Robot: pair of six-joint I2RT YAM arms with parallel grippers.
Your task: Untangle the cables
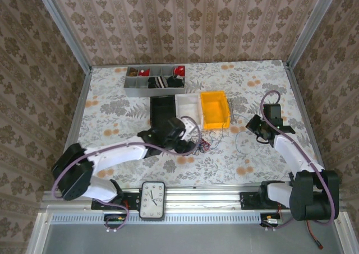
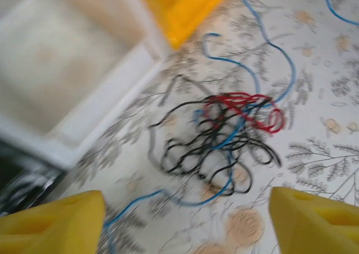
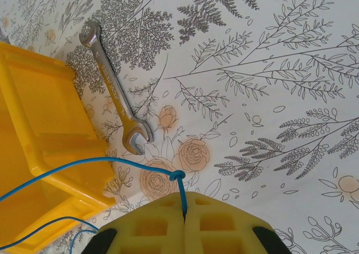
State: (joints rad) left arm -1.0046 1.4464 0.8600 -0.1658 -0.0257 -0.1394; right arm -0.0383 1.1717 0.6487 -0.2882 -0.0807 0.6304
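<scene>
A floral-print cloth (image 1: 112, 114) covers the table. An aluminium rail runs along its near edge and carries a small clock (image 1: 152, 199). Brown patterned wallpaper (image 1: 185, 24) closes the cell on three sides, framed by metal posts.

Past the arms, at mid-table, three bins stand in a touching row: a black bin (image 1: 161, 111), a white bin (image 1: 188, 104) and a yellow bin (image 1: 216, 108). The white and yellow ones show bare floors, while the black one is too dark inside to tell. A wrench (image 3: 115, 91) lies flat on the cloth just beside the yellow bin. Farther back, near the rear wall, a grey divided tray (image 1: 154, 80) holds red and dark pieces in its compartments, too small to identify.

The cables (image 2: 224, 136) lie in a loose clump on the cloth just in front of the white bin. Black loops are tangled with a red coil at one side, and blue strands thread through them. The left gripper (image 2: 185, 209) hovers above the clump, its yellow fingers spread wide with nothing between them. The right gripper (image 3: 184, 203) is pinched closed on a blue wire (image 3: 178, 176), which arcs away over the corner of the yellow bin.
</scene>
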